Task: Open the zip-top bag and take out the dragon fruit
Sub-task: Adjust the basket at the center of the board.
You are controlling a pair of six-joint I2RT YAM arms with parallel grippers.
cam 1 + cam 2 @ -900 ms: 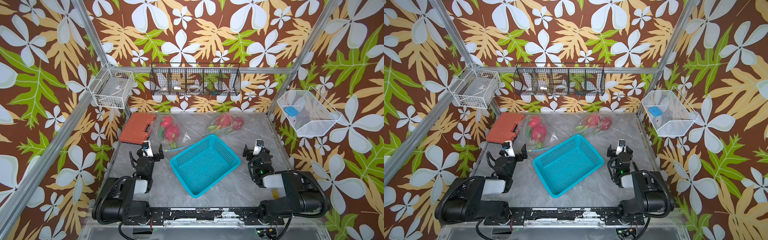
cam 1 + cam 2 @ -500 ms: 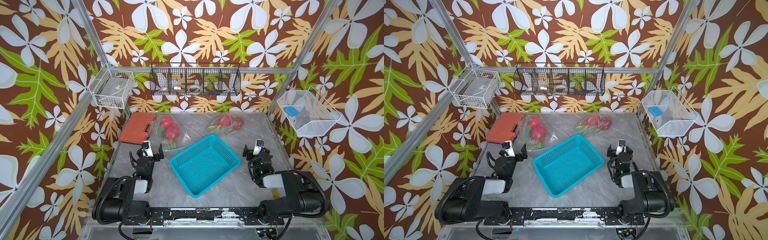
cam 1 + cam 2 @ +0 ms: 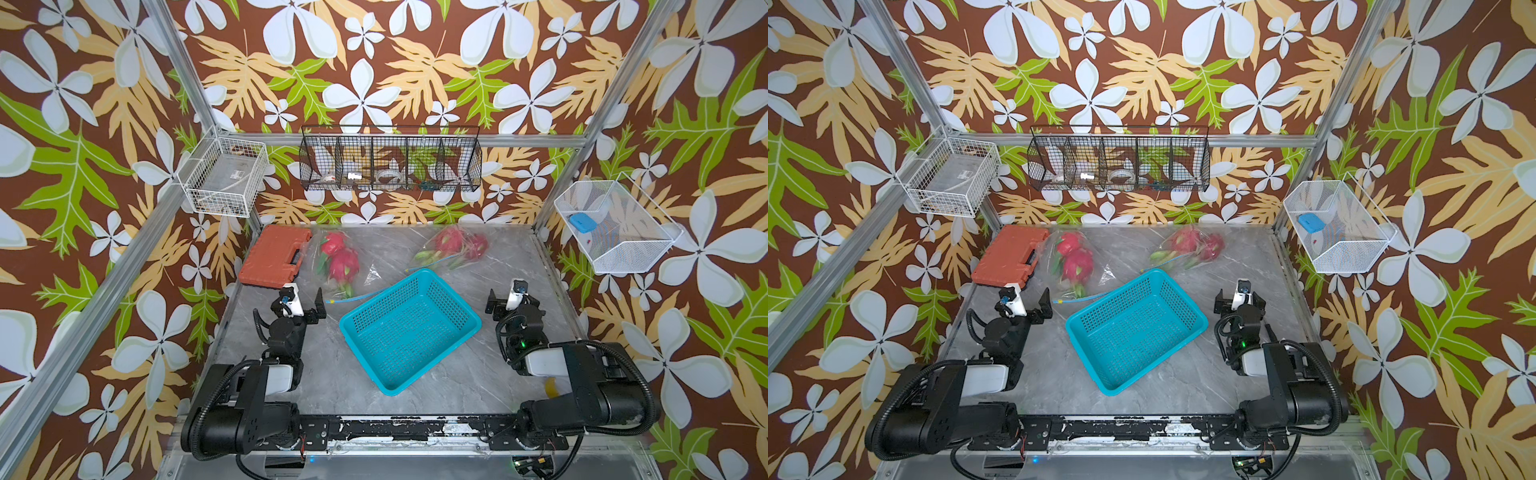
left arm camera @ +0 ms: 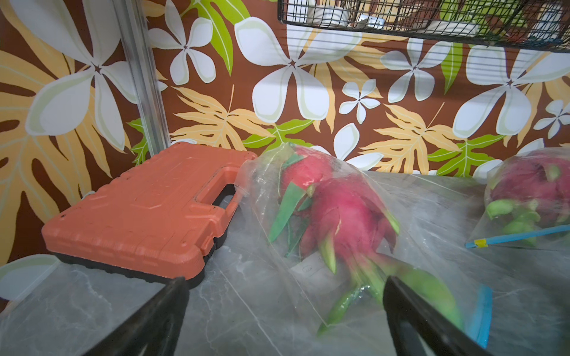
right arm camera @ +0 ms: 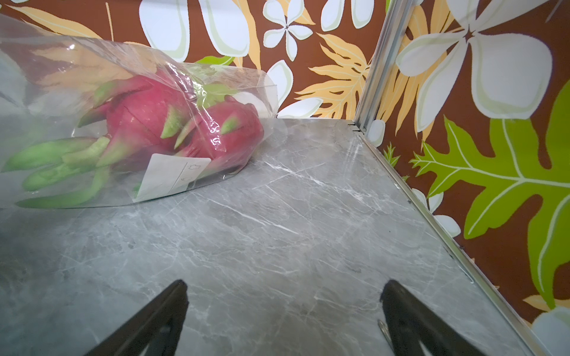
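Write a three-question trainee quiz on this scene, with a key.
1. True or false: the left gripper and right gripper are both shut.
2. How many bags hold dragon fruit?
3. What sits between the grippers? A) a bag B) the basket C) a dragon fruit

Key: 1 false; 2 two; 3 B
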